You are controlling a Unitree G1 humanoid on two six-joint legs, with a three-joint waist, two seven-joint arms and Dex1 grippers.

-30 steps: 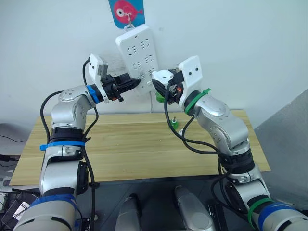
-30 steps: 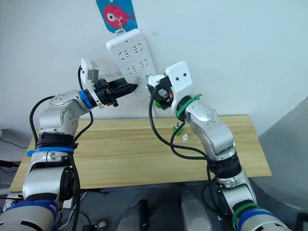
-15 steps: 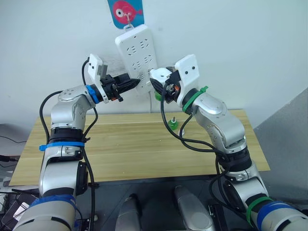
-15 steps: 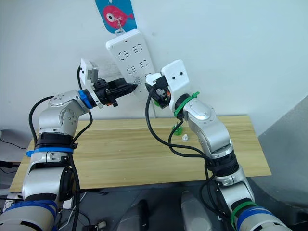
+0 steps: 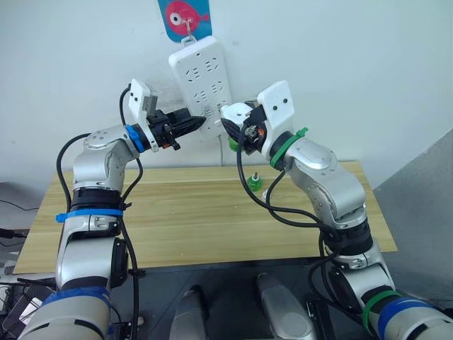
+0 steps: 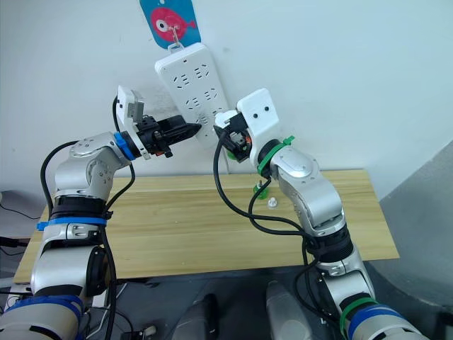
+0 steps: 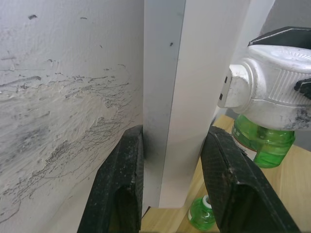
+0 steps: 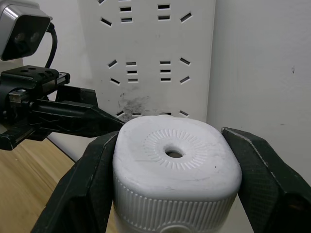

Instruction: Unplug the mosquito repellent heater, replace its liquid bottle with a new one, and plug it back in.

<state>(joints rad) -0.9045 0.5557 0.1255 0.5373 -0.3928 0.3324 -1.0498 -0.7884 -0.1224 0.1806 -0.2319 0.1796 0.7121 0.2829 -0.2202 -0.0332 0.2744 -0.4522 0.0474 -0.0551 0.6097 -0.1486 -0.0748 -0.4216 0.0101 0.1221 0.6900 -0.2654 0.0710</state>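
Right pincer (image 8: 170,194) is clamped on the mosquito repellent heater (image 8: 176,171), one black finger on each side of the white body, vent hole facing the wrist camera. Heater is held up at the lower end of the power strip (image 5: 203,85), its plug end just short of the strip face per the left wrist view; can't tell if the prongs touch. Green liquid bottle (image 7: 262,141) hangs under the heater. Left pincer (image 7: 172,189) grips the strip's lower end, fingers on its two opposite sides, right beside the heater. Below on the table (image 5: 177,212): a second green bottle (image 5: 255,181), a small white cap (image 6: 272,202) near it. Strip hangs tilted from a hook on the wall, under a fish sticker (image 5: 185,14).
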